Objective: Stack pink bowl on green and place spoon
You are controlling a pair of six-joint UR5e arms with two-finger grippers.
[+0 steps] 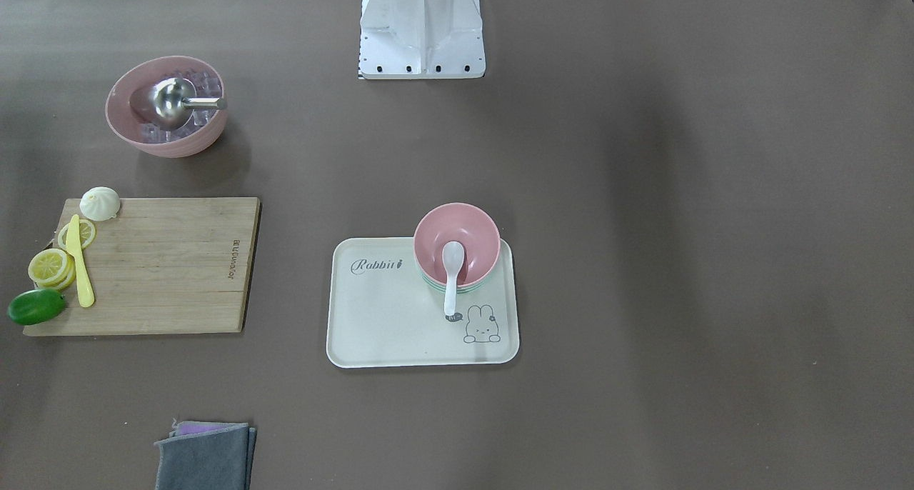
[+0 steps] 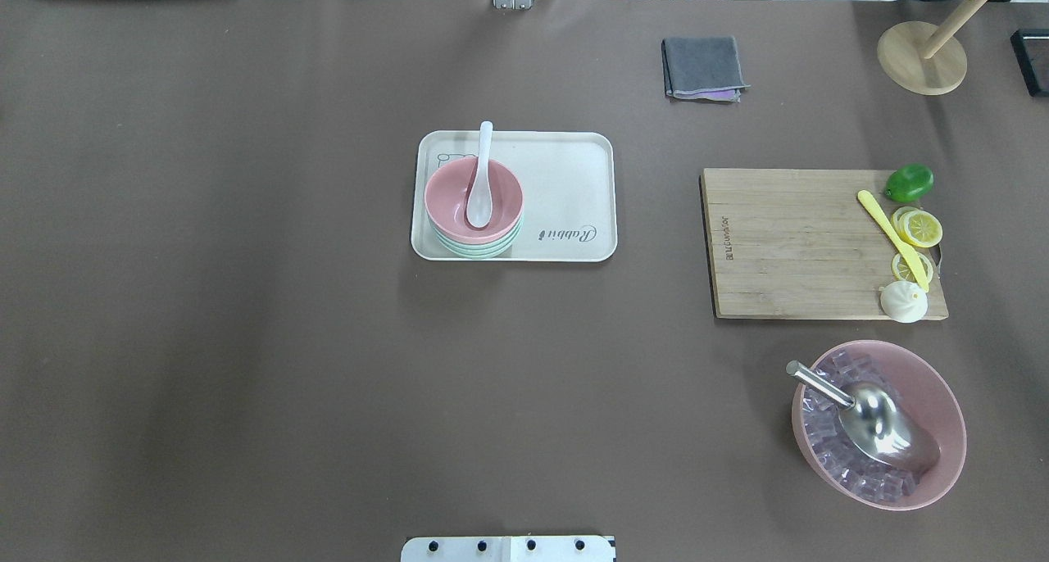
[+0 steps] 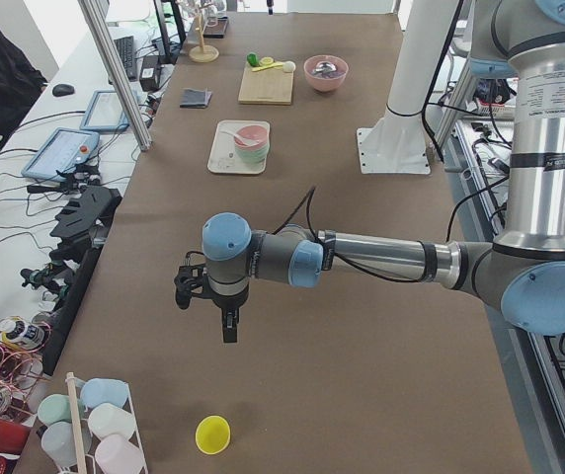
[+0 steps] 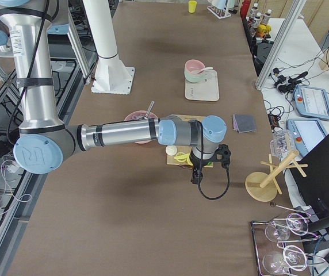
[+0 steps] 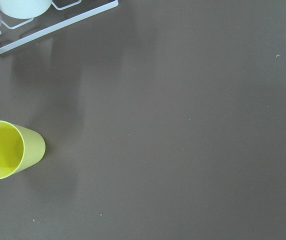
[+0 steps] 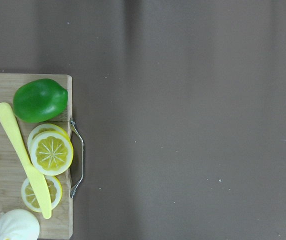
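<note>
The pink bowl (image 2: 501, 195) sits nested on the green bowl (image 2: 475, 251) at one end of the cream rabbit tray (image 2: 565, 177). The white spoon (image 2: 480, 177) lies in the pink bowl with its handle out over the rim. The same stack (image 1: 471, 233) with the spoon (image 1: 452, 279) shows in the front-facing view. My left gripper (image 3: 206, 314) hangs over bare table far from the tray, near a yellow cup (image 3: 212, 434). My right gripper (image 4: 202, 172) hangs by the cutting board's end. I cannot tell whether either is open or shut.
A wooden cutting board (image 2: 803, 242) holds a lime, lemon slices, a yellow knife and a bun. A large pink bowl (image 2: 942, 398) holds ice cubes and a metal scoop. A folded grey cloth (image 2: 703, 66) and a wooden stand (image 2: 922, 58) sit at the far edge.
</note>
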